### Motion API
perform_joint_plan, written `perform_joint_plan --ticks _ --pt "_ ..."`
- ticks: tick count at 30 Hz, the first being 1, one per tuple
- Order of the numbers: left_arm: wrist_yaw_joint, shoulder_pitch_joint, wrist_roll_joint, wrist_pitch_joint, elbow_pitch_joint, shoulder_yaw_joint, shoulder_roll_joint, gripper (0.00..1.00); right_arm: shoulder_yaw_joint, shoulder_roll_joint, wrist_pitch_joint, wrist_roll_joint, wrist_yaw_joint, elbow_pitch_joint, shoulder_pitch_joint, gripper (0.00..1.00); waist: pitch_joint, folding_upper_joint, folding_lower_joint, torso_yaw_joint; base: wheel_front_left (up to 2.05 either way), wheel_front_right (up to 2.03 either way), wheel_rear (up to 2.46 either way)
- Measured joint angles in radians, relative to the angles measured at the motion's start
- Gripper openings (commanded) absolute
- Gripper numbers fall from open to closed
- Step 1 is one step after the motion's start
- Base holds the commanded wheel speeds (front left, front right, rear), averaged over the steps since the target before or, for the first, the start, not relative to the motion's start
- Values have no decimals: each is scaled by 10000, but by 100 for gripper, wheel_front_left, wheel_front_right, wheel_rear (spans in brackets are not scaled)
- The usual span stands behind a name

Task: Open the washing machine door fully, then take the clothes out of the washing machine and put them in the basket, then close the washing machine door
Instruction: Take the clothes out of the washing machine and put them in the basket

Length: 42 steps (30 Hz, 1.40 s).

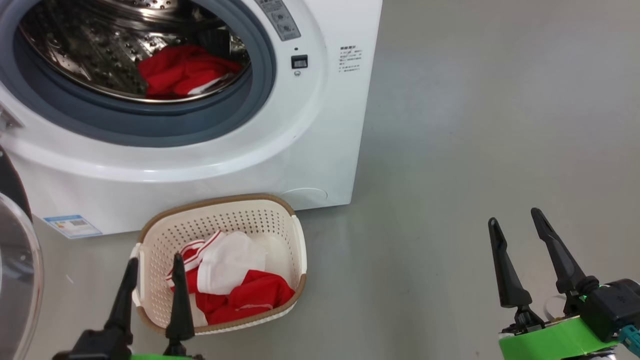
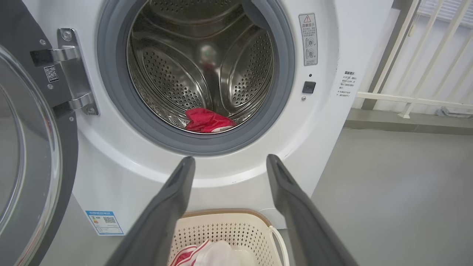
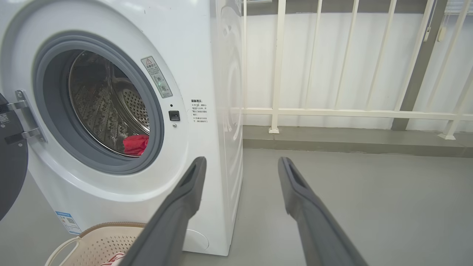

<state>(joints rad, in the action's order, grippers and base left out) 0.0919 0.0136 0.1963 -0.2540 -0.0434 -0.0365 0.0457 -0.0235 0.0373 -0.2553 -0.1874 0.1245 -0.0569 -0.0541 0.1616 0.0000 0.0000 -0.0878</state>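
You are partway through unloading. The door (image 2: 33,147) stands swung open at the left. Some red-and-white clothes (image 1: 235,280) lie in the basket (image 1: 220,202) in front of the washing machine (image 1: 300,150), and one red garment (image 1: 185,70) lies low in the drum (image 2: 166,74). The left gripper (image 1: 155,258), over the basket, and the right gripper (image 1: 515,216), over the floor (image 1: 475,125), are both spread wide and empty. Next, I judge, you reach through the grey ring (image 2: 111,74) and pinch that garment.

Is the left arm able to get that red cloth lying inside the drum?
Probably yes: the door stands swung aside, the open left gripper faces the drum mouth, and nothing blocks the red cloth.
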Motion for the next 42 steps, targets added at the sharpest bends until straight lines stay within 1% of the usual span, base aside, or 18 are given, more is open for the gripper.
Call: perform_joint_plan --ticks 7,24,35,42 --pt "0 -585 255 0 -63 13 -2 100 23 0 0 -44 0 -82 52 100 347 0 0 -23 0 0 0" --pt "-132 -2970 -8 0 -798 -159 48 100 341 6 -2 -142 0 -222 908 100 1941 0 0 -225 0 0 0" --pt "-397 -5083 -33 -2 -2056 -132 263 100 654 13 0 -146 0 -221 1259 100 2816 0 0 -397 0 0 0" --pt "-383 -6474 -190 -10 -3049 6 525 100 692 15 -2 -322 0 -255 1543 100 3255 0 0 -551 0 0 0"
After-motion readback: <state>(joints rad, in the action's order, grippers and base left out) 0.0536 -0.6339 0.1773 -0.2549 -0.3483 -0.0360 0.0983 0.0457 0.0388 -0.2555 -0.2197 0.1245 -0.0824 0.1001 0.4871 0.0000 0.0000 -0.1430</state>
